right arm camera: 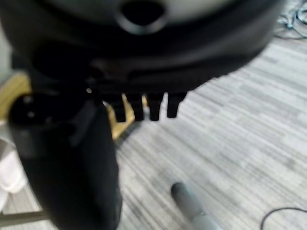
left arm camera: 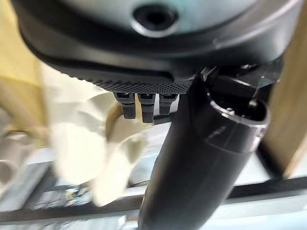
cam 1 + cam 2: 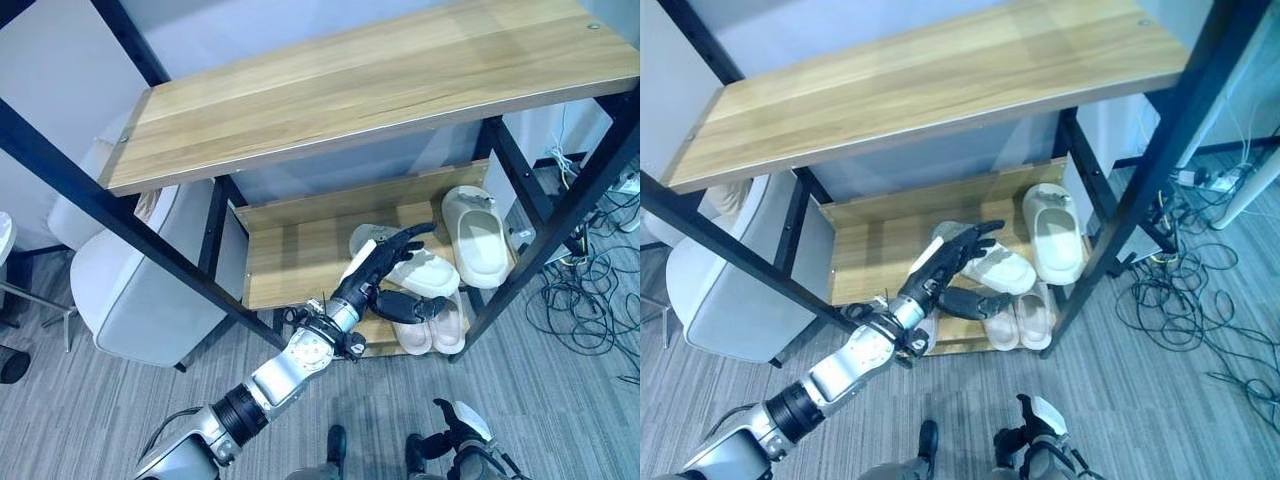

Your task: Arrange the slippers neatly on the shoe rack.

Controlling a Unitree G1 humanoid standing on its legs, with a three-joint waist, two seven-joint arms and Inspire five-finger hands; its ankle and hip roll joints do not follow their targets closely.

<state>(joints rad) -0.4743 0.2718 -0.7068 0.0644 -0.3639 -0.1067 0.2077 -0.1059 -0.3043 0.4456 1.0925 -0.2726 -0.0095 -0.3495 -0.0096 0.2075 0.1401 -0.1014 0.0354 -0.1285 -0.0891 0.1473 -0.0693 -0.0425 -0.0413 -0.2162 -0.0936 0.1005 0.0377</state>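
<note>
The shoe rack (image 3: 330, 100) has wooden shelves in a black frame. On its lower shelf (image 3: 290, 250) lie two beige slippers: one (image 3: 478, 235) at the right end, pointing towards the back, and one (image 3: 425, 270) slanted in the middle. My left hand (image 3: 385, 262) is open, its straight fingers held above the slanted slipper (image 2: 91, 139) and its thumb sticking out below towards the shelf's front edge. A pinkish pair (image 3: 435, 328) sits on the level underneath. My right hand (image 3: 458, 428) hangs low over the carpet, fingers relaxed, holding nothing.
The top shelf is bare wood. A slanted black frame bar (image 3: 120, 215) crosses in front of the rack's left side. A white chair (image 3: 130, 290) stands left of the rack. Tangled cables (image 3: 590, 300) lie on the grey carpet to the right.
</note>
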